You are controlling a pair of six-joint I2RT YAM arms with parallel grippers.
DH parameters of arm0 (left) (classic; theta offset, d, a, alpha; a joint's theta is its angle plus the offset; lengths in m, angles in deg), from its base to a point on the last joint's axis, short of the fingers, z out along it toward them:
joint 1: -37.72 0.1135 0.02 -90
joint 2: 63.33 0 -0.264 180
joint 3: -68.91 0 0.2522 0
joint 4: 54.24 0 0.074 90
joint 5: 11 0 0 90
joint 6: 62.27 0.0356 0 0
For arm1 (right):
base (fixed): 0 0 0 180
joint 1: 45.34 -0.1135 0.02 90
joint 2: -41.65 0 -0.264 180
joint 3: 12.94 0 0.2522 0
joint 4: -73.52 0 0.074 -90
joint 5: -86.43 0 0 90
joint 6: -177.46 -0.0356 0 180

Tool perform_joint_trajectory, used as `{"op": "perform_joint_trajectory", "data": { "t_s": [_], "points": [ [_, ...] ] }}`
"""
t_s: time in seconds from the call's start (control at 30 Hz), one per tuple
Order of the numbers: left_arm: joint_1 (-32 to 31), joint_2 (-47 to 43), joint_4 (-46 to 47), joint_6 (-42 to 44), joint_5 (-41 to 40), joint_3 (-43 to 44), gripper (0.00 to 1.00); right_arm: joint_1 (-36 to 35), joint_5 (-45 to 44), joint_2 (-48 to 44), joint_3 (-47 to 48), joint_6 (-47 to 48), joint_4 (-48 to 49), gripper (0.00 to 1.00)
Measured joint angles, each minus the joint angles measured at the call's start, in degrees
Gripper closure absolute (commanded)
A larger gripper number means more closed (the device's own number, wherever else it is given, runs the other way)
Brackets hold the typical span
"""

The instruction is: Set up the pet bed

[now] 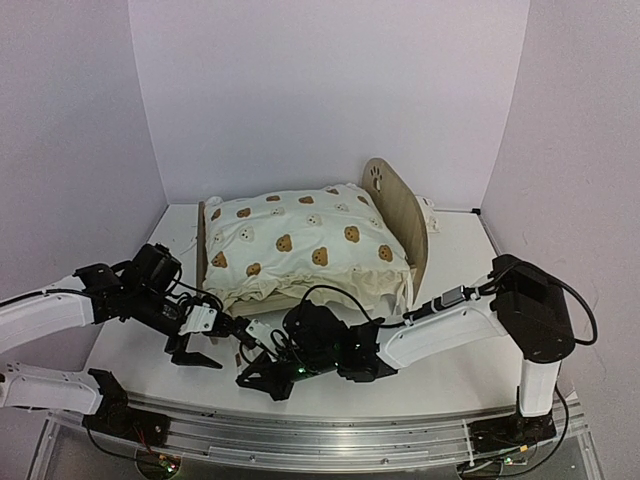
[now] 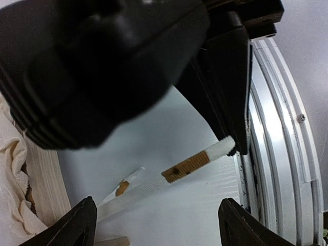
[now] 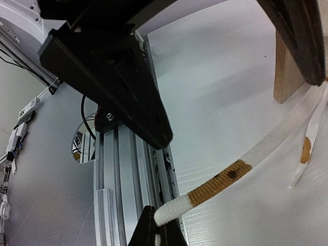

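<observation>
The pet bed (image 1: 400, 215) sits mid-frame on the table (image 1: 455, 265), with the bedding (image 1: 300, 245) on top. Below it, the left gripper (image 1: 195, 357) lies left of the right gripper (image 1: 258, 380), with a tie (image 3: 220, 182) between them.

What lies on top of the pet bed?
A cream bear-print cushion lies on the pet bed and fills it. The cushion covers most of the bed's base, and anything under the cushion cannot be seen.

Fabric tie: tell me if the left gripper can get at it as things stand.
Probably yes. The left gripper is open over the fabric tie, with nothing between them; the right gripper pinches only the tie's end, close beside.
</observation>
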Motion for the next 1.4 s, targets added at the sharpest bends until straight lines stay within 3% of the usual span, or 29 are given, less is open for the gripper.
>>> {"op": "perform_joint_trajectory", "data": {
  "t_s": [0.1, 0.37, 0.43, 0.53, 0.6, 0.67, 0.77, 0.8, 0.97, 1.2, 1.4],
  "points": [
    [-0.4, 0.3, 4.7, 0.7, 0.2, -1.6, 0.21, 0.1, 0.2, 0.0, 0.2, -1.1, 0.0, 1.0],
    [-1.8, -0.1, 11.9, 5.6, 2.8, -6.2, 0.47, 2.1, 2.9, 0.0, 2.4, -4.1, 1.7, 1.0],
    [-1.9, 0.2, 12.9, 6.2, 3.0, -7.3, 0.58, 2.6, 3.3, 0.0, 2.4, -4.6, 2.1, 1.0],
    [-1.9, 0.8, 14.5, 6.1, 3.1, -8.0, 0.9, 3.3, 3.7, 0.0, 2.4, -5.4, 2.6, 1.0],
    [-1.9, 1.1, 15.2, 5.8, 3.1, -8.0, 1.0, 3.6, 3.8, 0.1, 2.4, -5.9, 2.7, 1.0],
    [-1.9, 1.2, 15.9, 4.6, 2.7, -8.0, 1.0, 4.0, 3.6, 0.1, 2.4, -6.5, 2.8, 0.98],
    [-1.9, 1.1, 16.3, 1.0, 0.7, -7.9, 1.0, 4.4, 2.1, 0.1, 2.3, -7.6, 2.9, 0.71],
    [-1.9, 1.1, 16.2, -0.8, -0.4, -7.8, 1.0, 4.5, 1.0, 0.1, 2.2, -8.1, 2.9, 0.66],
    [-1.9, 1.0, 13.1, -9.4, -7.1, -5.6, 1.0, 5.1, -8.3, 0.7, 2.0, -8.0, 0.5, 0.55],
    [-1.3, 0.8, 9.2, -19.9, -13.6, -3.0, 1.0, 4.4, -17.6, 9.2, 4.6, -3.0, -0.5, 0.49],
    [0.1, 0.6, 7.0, -26.5, -14.7, -1.6, 1.0, 2.7, -22.9, 14.8, 6.1, -0.2, 4.5, 0.52]
  ]
}}
